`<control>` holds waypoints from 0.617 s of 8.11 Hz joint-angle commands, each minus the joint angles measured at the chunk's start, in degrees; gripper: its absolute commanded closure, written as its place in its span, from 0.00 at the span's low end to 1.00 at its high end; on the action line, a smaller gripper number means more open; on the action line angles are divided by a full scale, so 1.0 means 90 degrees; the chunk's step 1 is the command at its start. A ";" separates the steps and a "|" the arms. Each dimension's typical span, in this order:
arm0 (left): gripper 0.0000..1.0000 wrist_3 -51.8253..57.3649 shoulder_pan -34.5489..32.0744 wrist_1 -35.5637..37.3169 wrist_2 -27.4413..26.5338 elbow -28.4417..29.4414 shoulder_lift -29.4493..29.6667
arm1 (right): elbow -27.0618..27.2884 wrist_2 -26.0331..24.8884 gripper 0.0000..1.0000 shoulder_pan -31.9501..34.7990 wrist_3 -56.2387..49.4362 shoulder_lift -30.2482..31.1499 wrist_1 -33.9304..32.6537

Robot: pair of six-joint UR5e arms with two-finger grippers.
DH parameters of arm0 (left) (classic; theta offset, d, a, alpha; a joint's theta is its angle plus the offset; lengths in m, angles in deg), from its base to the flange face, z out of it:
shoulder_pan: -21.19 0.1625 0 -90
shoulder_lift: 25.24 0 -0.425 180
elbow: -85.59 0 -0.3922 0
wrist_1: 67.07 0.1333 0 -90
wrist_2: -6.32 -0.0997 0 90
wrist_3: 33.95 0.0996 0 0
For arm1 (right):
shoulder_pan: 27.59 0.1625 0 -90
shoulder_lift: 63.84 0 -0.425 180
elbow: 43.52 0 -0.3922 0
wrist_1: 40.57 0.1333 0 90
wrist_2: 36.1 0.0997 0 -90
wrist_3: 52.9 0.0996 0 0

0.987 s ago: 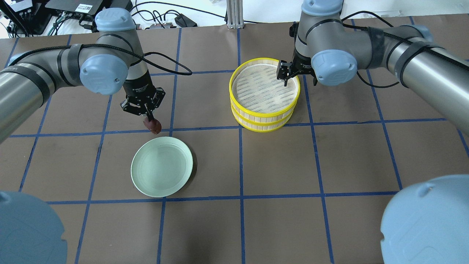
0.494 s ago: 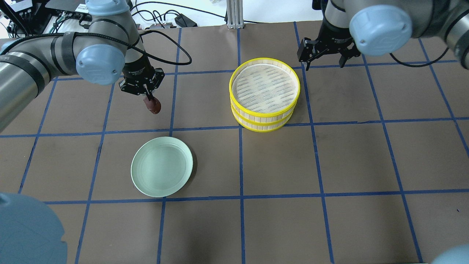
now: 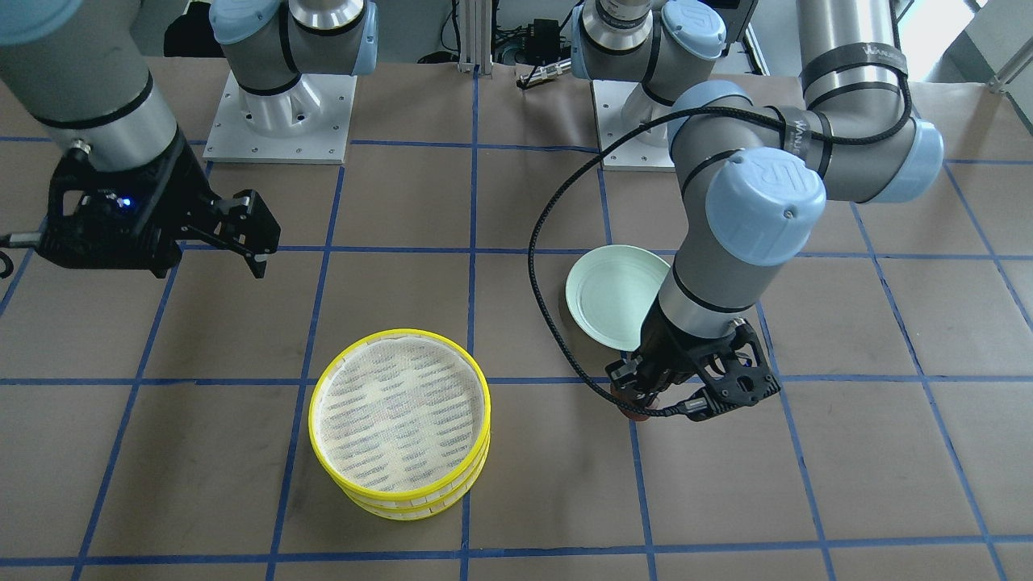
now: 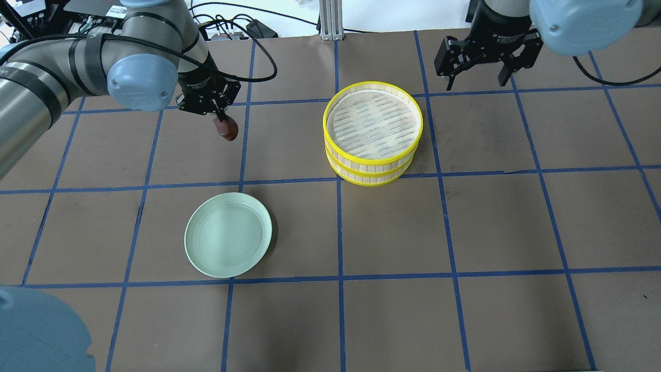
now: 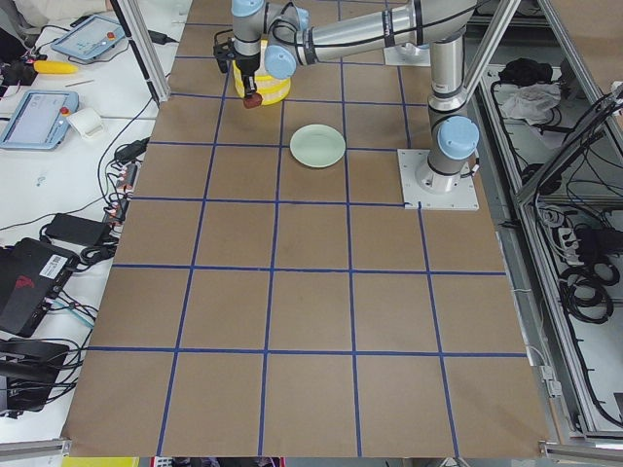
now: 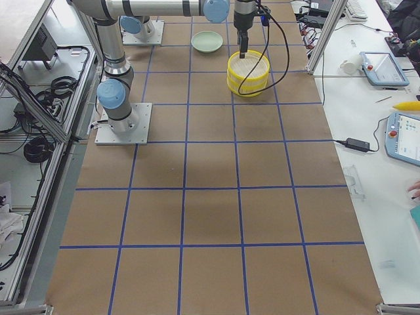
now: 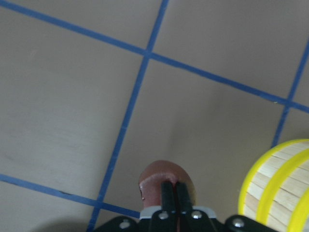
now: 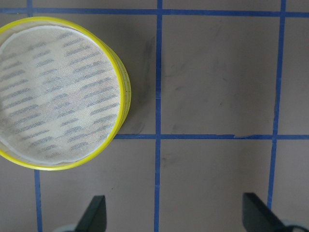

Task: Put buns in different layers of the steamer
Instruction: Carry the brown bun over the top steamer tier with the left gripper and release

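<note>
Two steamer layers [image 4: 373, 155] with yellow rims stand stacked at the table's middle back; the top tray's mesh [image 4: 372, 124] is bare. My left gripper [image 4: 221, 119] is shut on the dark reddish-brown bun [image 4: 229, 130] and holds it above the table, left of the stack. In the left wrist view the bun [image 7: 161, 181] hangs between the shut fingers with the steamer [image 7: 277, 188] at the right. My right gripper [image 4: 477, 72] is open and empty, beyond the stack's far right; its view shows the steamer [image 8: 123, 82] to the upper left. The cream-white bun is out of view.
A pale green empty plate [image 4: 228, 235] lies on the brown paper, front left of the stack. Blue tape lines grid the table. Cables and electronics [image 4: 103, 15] sit past the far edge.
My left gripper has carried the brown bun away from the plate, farther back and right toward the steamer. My right gripper has drawn back from the top tray's rim to the far right.
</note>
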 commanded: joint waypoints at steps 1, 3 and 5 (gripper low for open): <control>1.00 -0.0033 -0.0342 0.0937 0.0854 0.0017 -0.0033 | 0.0054 0.0049 0.00 -0.0006 -0.0002 0.0196 0.0121; 1.00 -0.0141 -0.0682 0.1095 0.1825 -0.0042 0.0142 | 0.0074 0.0059 0.00 0.0014 0.0007 0.0148 0.0121; 1.00 -0.0365 -0.0995 0.1921 0.1886 -0.0042 0.0540 | 0.0093 0.0049 0.00 -0.0006 -0.0002 0.0147 0.0111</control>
